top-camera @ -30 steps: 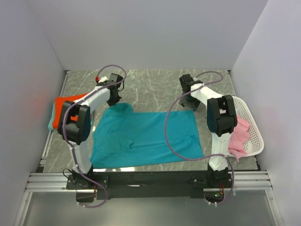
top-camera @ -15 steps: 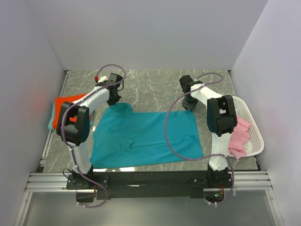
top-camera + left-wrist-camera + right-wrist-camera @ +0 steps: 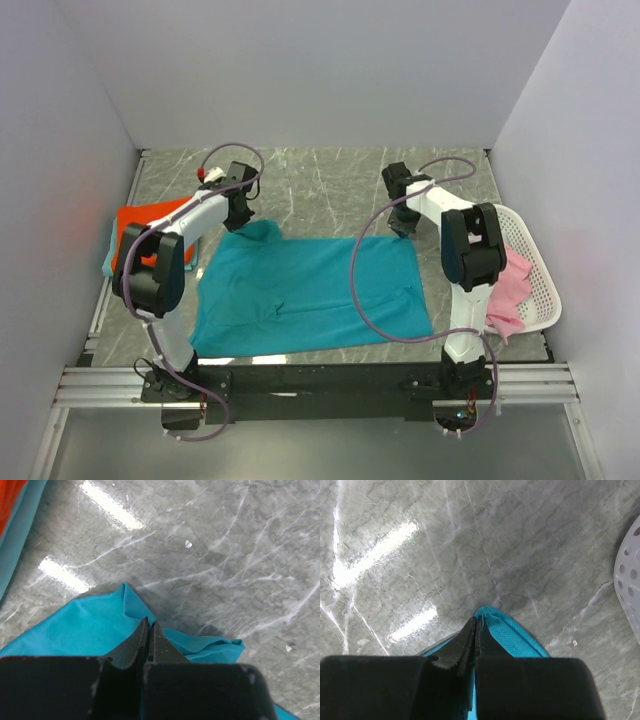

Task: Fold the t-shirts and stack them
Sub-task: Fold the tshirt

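A teal-blue t-shirt (image 3: pixel 310 295) lies spread flat across the middle of the marble table. My left gripper (image 3: pixel 241 218) is shut on its far left corner, and that cloth (image 3: pixel 95 622) bunches up around the closed jaws (image 3: pixel 149 625). At the far right corner my right gripper (image 3: pixel 400 228) is shut on the shirt's hem (image 3: pixel 520 635), which curls up beside the closed jaws (image 3: pixel 476 622). An orange-red t-shirt (image 3: pixel 140 225) lies folded at the left wall on a light teal one (image 3: pixel 106 258). A pink t-shirt (image 3: pixel 508 290) hangs out of the basket.
A white plastic mesh basket (image 3: pixel 530 260) stands at the right wall, close to the right arm; its rim (image 3: pixel 627 580) shows in the right wrist view. Grey walls close the table in on the left, back and right. A metal rail (image 3: pixel 320 380) runs along the near edge.
The right gripper has closed on the far right corner of the teal-blue shirt. The left arm has shifted slightly toward me, still gripping the left corner.
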`<state>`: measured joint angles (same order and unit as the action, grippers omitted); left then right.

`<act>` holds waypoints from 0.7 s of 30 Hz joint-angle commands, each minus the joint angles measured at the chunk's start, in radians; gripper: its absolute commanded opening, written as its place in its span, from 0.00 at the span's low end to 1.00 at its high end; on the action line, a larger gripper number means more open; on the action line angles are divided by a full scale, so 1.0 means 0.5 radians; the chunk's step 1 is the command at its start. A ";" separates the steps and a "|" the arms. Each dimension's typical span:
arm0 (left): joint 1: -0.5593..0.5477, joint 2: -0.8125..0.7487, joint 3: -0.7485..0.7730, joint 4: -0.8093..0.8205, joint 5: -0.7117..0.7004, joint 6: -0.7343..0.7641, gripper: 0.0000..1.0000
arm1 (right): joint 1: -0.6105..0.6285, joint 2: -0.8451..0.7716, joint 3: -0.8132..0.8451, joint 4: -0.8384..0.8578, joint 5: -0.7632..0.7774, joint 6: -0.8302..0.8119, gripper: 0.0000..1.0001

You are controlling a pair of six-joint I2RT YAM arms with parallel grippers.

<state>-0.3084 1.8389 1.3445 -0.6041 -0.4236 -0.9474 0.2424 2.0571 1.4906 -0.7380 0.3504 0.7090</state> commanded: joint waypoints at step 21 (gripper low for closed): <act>-0.199 -0.916 -0.603 -0.144 -0.192 -0.326 0.01 | 0.135 -0.666 -0.419 0.101 0.069 -0.037 0.00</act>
<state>-0.3782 1.4586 1.0676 -0.6296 -0.4587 -1.0512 0.3019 1.7954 1.3079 -0.7052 0.3519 0.6891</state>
